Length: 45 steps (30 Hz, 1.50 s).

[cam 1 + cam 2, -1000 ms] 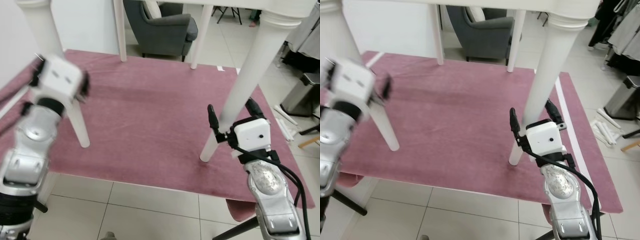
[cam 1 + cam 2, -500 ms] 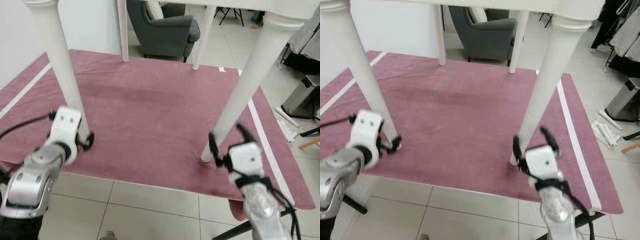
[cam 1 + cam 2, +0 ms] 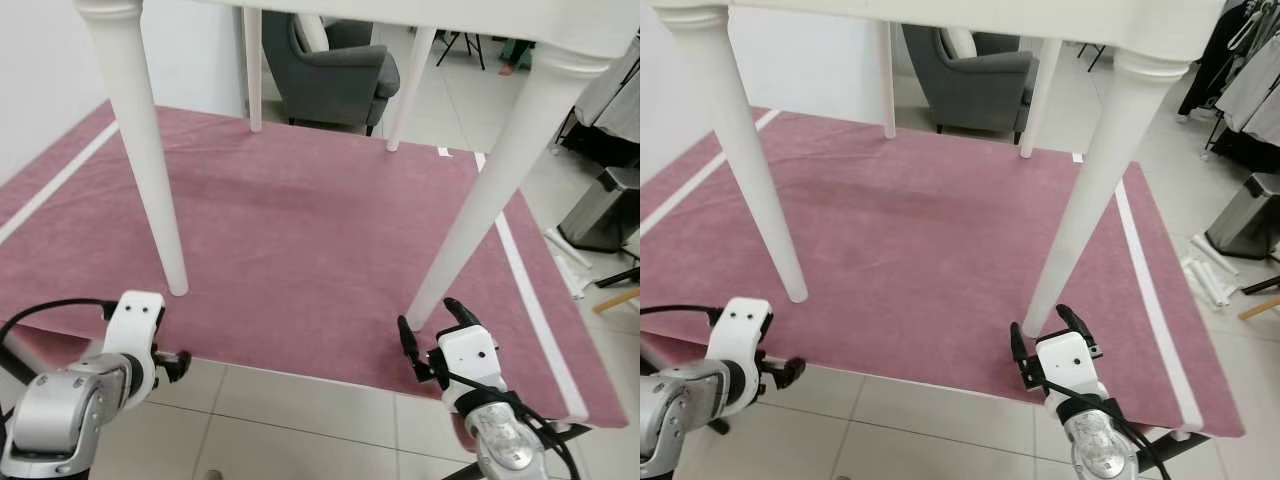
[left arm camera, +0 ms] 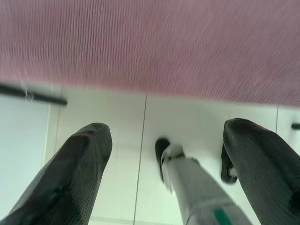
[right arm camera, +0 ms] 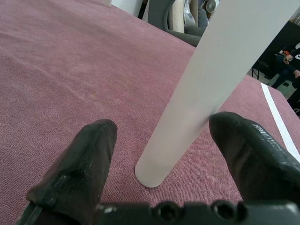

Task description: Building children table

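- The white wooden children's table (image 3: 560, 30) stands on the dusty-pink rug (image 3: 300, 220), four round legs planted.
- The right gripper (image 3: 432, 335) sits low at the rug's near edge, black fingers spread, just short of the near-right leg (image 5: 206, 89).
- The left gripper (image 4: 164, 154), fingers apart, hangs over white floor tiles (image 4: 117, 122) beside the near rug edge, holding nothing.

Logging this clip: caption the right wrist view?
Open right claw facing the foot of a white round table leg standing on dark pink carpet.

wide open mauve carpet (image 3: 300, 230) between the white turned table legs (image 3: 140, 150), only the dark grey armchair (image 3: 335, 65) crowding the back
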### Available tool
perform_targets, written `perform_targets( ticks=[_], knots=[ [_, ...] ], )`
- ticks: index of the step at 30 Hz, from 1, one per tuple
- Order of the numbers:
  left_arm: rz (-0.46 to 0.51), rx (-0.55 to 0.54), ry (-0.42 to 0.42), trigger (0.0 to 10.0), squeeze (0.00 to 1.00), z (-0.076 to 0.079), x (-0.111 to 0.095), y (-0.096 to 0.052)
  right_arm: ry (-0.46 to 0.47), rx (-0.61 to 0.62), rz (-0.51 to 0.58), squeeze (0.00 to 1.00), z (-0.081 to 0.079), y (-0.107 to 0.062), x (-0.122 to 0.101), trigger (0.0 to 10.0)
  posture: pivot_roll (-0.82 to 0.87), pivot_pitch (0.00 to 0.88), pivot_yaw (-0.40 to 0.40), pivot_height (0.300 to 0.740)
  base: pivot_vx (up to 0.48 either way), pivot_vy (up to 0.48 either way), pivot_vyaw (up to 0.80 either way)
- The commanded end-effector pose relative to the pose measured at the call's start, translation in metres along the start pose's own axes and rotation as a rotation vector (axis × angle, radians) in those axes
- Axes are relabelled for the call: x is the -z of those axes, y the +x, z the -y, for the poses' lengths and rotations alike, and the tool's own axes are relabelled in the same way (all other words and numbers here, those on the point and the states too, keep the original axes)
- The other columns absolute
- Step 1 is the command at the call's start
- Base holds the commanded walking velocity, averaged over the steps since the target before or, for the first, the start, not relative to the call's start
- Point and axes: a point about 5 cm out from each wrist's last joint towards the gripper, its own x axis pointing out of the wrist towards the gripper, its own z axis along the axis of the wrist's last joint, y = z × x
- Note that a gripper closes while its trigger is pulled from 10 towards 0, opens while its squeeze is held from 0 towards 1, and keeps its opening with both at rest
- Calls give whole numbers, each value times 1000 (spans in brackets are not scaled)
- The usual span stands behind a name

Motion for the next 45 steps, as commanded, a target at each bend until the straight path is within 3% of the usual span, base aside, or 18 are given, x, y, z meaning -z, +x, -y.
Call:
perform_targets(
  ticks=[1, 45],
  knots=[
    [1105, 52, 222, 10000, 0, 10, -86, -54, -15, 10, 7, 0, 2, 1, -1, 10000, 129, 15, -48, 740, 0, 0, 0],
    [1105, 52, 222, 10000, 0, 10, -86, -54, -15, 10, 7, 0, 2, 1, -1, 10000, 129, 15, -48, 740, 0, 0, 0]
  ],
)
